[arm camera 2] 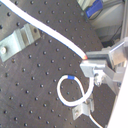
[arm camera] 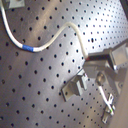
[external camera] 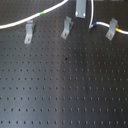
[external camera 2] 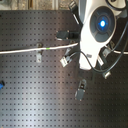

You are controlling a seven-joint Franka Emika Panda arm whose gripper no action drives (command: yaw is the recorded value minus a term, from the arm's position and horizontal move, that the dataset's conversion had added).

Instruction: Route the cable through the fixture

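The cable (arm camera 2: 50, 31) could slip out of the gripper (arm camera 2: 92, 67) if the arm pulls too hard — it is thin and smooth. It could also snag on the metal clip (arm camera 2: 82, 111) just beside the gripper, where the cable makes a small loop with a blue band (arm camera 2: 71, 78). A tug there could bend the loop tighter instead of feeding it through.

In both wrist views the gripper looks closed down tight on the cable, with the white cord coming out from between its jaws. Farther from the gripper, the cable runs past another clip (arm camera 2: 17, 42) and across the black board (arm camera 2: 35, 95) — away toward the far edge.
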